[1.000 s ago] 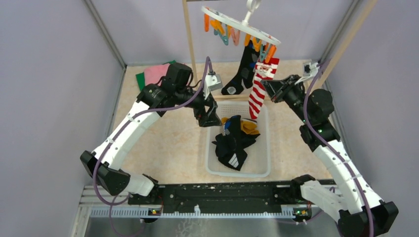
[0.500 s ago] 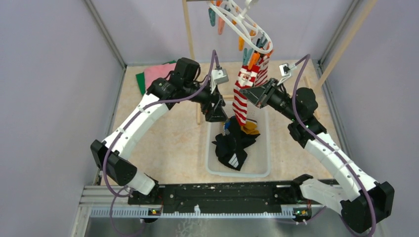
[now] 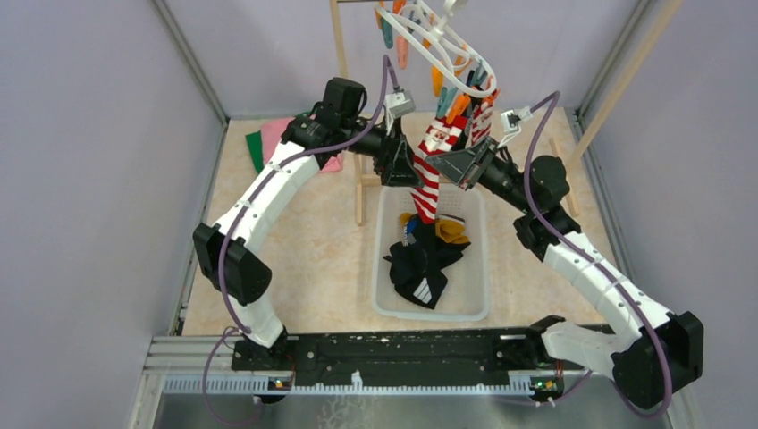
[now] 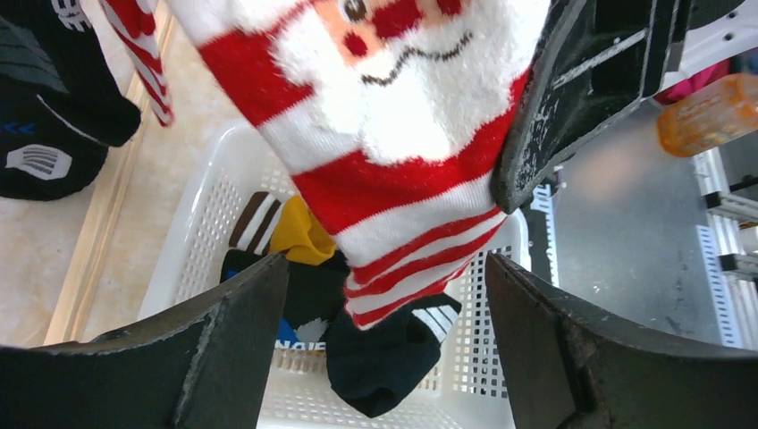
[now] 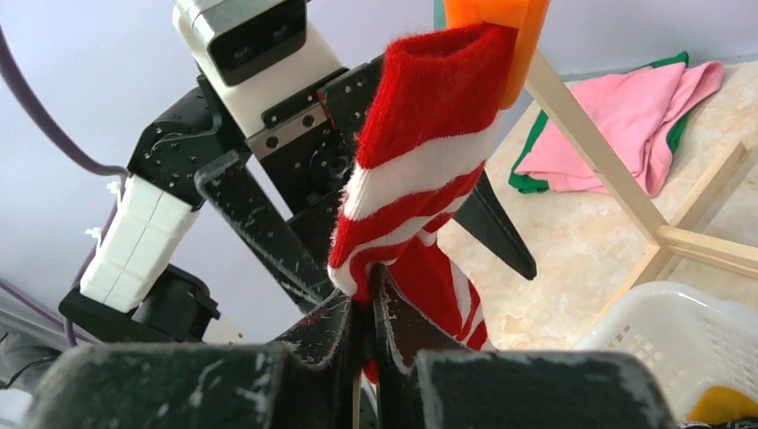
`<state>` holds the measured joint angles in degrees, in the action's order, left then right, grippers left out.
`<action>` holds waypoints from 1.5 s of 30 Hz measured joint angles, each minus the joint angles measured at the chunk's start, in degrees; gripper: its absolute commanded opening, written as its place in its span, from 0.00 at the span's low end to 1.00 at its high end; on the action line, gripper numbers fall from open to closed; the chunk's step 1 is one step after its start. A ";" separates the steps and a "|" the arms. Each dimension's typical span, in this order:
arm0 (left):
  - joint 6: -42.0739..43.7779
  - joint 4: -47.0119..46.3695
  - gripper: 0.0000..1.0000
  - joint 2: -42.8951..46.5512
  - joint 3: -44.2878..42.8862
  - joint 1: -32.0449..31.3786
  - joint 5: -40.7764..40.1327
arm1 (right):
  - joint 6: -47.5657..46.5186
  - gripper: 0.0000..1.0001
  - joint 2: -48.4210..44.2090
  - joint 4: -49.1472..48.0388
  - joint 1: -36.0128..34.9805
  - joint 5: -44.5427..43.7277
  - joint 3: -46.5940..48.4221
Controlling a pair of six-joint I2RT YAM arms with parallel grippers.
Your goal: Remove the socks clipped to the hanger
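Observation:
The white ring hanger [image 3: 444, 55] hangs tilted at the top, with orange and teal pegs. An orange peg [image 5: 501, 27] clips the cuff of the red-and-white Santa sock [image 3: 428, 174], which hangs over the white mesh basket [image 3: 386, 295]. My right gripper [image 3: 460, 166] is shut on the sock's edge just below the cuff [image 5: 420, 170]. My left gripper [image 3: 400, 167] is open, its jaws on either side of the sock's lower part [image 4: 393, 152] without touching it. A black sock [image 4: 49, 125] hangs behind. Black and mustard socks [image 3: 425, 259] lie in the basket.
The tall wooden rack [image 3: 344, 80] stands behind the basket, its base rail on the table [image 5: 706, 246]. Folded pink and green cloths [image 3: 273, 134] lie at the back left. Pale lavender walls close in both sides. The two grippers are close to each other.
My right gripper has drawn the Santa sock left over the basket, tilting the hanger steeply. My left arm has reached back and right, bringing its open jaws around the sock.

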<state>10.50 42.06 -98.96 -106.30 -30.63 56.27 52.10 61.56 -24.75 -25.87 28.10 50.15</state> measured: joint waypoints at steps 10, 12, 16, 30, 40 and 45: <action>-6.16 -6.36 0.63 -2.97 -2.14 2.10 9.14 | 0.68 0.08 0.63 -1.01 0.00 0.52 0.24; -7.34 -6.91 0.46 -3.10 -2.14 2.10 10.29 | 0.68 0.11 0.92 -1.20 0.00 0.52 0.37; -10.08 -10.12 0.05 -3.19 -1.70 2.10 13.11 | 0.31 0.22 1.14 -0.96 0.00 0.44 0.61; -15.17 -16.72 0.00 -1.25 4.96 2.36 11.82 | -8.70 0.56 0.63 11.34 3.02 -9.44 5.60; -17.79 -18.91 0.00 0.13 4.96 2.36 11.78 | -10.97 0.55 6.78 7.96 5.53 -12.02 13.92; -18.38 -19.26 0.00 0.37 5.25 2.36 11.74 | -10.95 0.54 9.57 5.86 5.79 -12.24 15.23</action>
<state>-7.88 22.81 -98.59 -101.06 -28.27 68.01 41.15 71.13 -18.90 -20.08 15.86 65.39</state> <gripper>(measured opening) 0.014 0.555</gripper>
